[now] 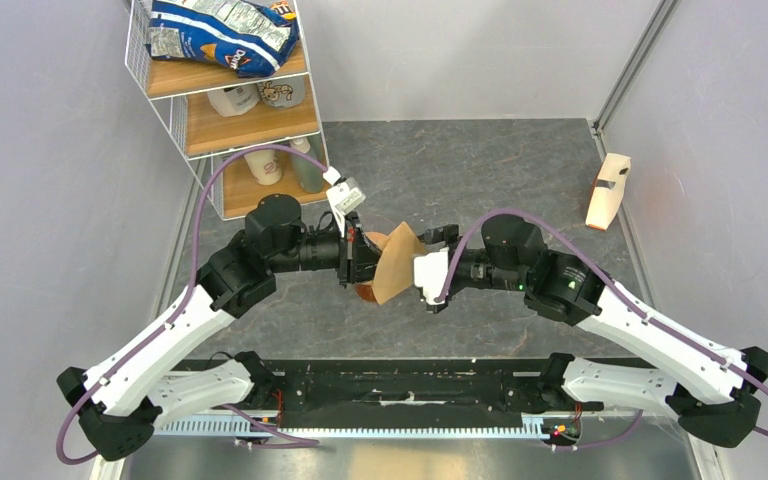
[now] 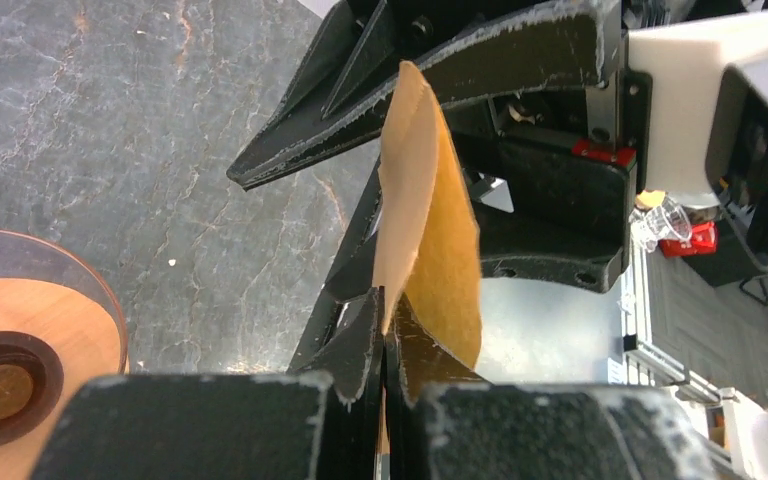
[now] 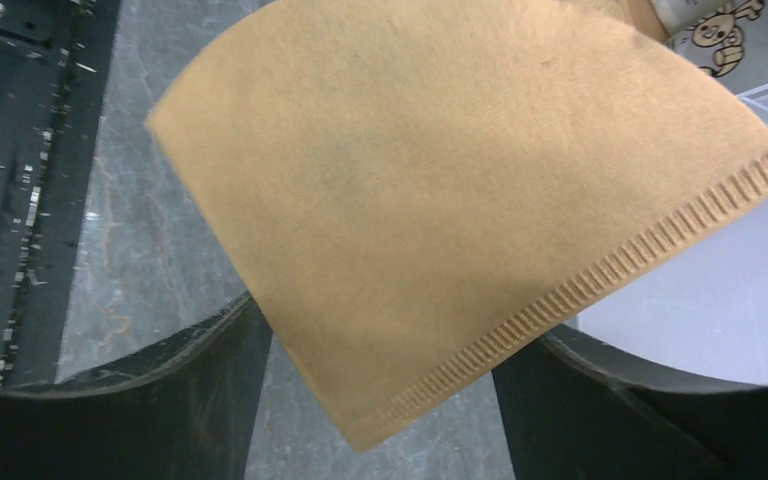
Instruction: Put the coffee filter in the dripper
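Grey, marbled table (image 1: 480,170) fills the scene, with a wire shelf (image 1: 250,115) at the far left corner and a pale wooden stand (image 1: 607,190) by the right wall. At the centre the two arms meet. The left gripper (image 2: 382,340) is clamped on one edge of the coffee filter (image 3: 440,200), holding it upright above the table. The right gripper (image 3: 385,330) has its fingers spread apart on either side of the filter. The dripper (image 2: 60,320) sits on the table just below and beside the filter.
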Robot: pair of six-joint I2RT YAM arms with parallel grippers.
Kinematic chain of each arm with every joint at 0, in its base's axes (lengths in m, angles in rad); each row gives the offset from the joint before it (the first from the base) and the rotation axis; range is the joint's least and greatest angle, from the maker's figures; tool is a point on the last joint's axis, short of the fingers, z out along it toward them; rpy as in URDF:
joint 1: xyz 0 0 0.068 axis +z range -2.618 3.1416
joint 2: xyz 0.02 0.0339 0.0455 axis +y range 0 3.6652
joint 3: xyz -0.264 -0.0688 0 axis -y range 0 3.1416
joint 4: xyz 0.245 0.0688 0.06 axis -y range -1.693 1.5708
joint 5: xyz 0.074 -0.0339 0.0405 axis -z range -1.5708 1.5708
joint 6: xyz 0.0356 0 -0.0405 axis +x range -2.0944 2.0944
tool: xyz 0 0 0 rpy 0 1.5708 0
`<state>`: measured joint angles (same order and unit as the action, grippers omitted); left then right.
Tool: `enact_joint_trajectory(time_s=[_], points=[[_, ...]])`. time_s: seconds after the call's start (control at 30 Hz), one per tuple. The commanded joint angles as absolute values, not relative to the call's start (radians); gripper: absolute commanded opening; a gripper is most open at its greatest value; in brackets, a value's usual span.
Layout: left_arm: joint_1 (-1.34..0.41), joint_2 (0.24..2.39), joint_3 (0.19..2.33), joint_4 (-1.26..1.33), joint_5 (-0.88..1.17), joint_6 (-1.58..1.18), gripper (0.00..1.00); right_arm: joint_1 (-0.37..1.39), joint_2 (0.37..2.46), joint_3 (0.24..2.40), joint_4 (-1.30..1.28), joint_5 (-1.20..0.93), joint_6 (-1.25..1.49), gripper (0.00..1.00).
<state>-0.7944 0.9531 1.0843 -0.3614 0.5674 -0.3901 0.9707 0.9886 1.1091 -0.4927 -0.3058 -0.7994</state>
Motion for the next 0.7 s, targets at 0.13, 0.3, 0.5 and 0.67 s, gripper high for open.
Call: enact_joint_trajectory(time_s=[0.13, 0.3, 0.5, 0.67], points=[[-0.787, 0.945, 1.079, -0.313, 0.542, -0.475, 0.02, 0.999, 1.001, 1.109, -0.426, -0.213, -0.847, 0.67], [-0.787, 0.936, 1.077, -0.336, 0.532, -0.445, 0.02, 0.998, 0.997, 1.119, -0.461, -0.203, -0.841, 0.65], [-0.783, 0.938, 1.079, -0.379, 0.424, -0.413, 0.02, 0.999, 0.974, 1.138, -0.492, -0.235, -0.775, 0.89], [-0.773, 0.955, 1.123, -0.415, 0.172, -0.409, 0.02, 0.994, 1.01, 1.216, -0.461, -0.103, -0.437, 0.95]])
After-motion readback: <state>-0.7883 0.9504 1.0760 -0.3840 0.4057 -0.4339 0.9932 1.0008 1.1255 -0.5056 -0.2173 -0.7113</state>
